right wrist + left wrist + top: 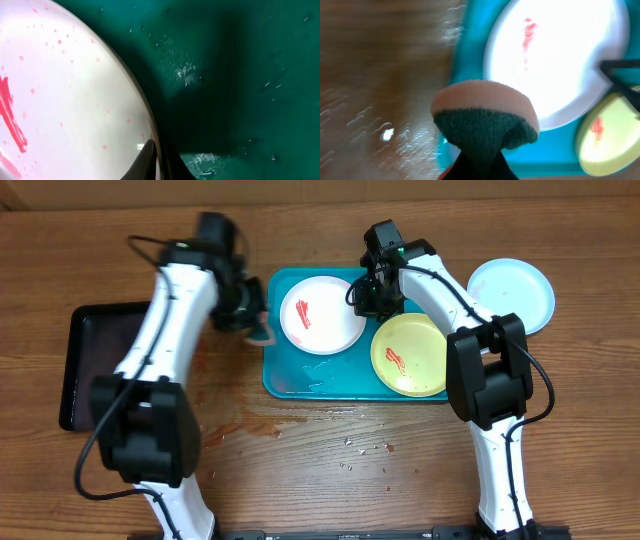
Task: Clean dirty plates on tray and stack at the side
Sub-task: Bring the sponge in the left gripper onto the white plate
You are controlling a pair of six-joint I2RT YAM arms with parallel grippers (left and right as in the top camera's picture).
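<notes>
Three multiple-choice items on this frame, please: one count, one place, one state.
1. How many plates lie on the tray? A one B two C three
2. Where is the pale blue plate? A on the tray B on the table beside it C held aloft
3. What does the left gripper hold? A a sponge B a plate C nothing
Key: 1 B, the white plate and yellow-green plate lie there; 2 B, it rests on wood outside the rim; 3 A, its jaws are shut on the sponge.
</notes>
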